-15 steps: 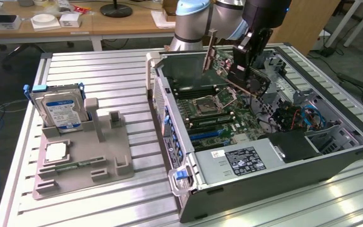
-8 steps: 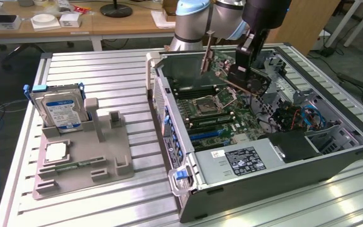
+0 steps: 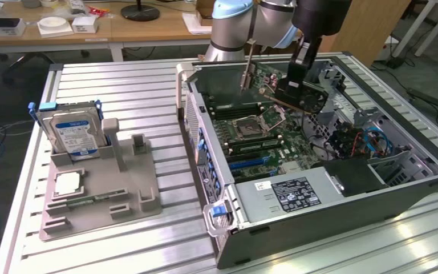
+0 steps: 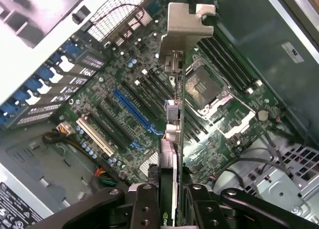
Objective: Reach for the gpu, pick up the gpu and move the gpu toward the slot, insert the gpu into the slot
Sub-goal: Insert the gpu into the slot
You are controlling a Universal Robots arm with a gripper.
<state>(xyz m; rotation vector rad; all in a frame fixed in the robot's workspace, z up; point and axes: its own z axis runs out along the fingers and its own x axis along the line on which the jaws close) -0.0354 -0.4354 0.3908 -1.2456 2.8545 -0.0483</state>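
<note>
A: While the gripper (image 4: 169, 199) is this close in the wrist view, what has it got?

B: Its fingers (image 4: 144, 204) are clamped on either side of the gpu (image 4: 172, 139), which is held edge-on between them. The silver end bracket (image 4: 187, 39) points away from the wrist, out over the board. So the claw is narrowed onto the card, not empty.

A: And where is the card relative to the machine?

B: In the exterior view the gpu (image 3: 268, 80) hangs in the air inside the open computer case (image 3: 318, 200), above the motherboard (image 3: 261, 137) and clear of it, near the CPU socket (image 3: 248, 125). I see no contact with the board.

A: So which step is this?

B: I'd judge it as the carry: picked up, being brought toward the slot, not yet inserted. In the wrist view the long blue slot (image 4: 134, 112) lies beside the card's line rather than under it.

A: What does seating it call for?

B: By my reading, the card's bottom edge must run parallel with the slot and sit squarely over it, with the bracket toward the case's rear wall, before any downward push. A tilted card would catch on the slot's lip.

A: Anything farther off?

B: Outside the case, on the slatted table (image 3: 128, 85), a grey fixture (image 3: 101, 194) holds the blue-labelled hard drive (image 3: 73, 134), well apart from the work.
</note>
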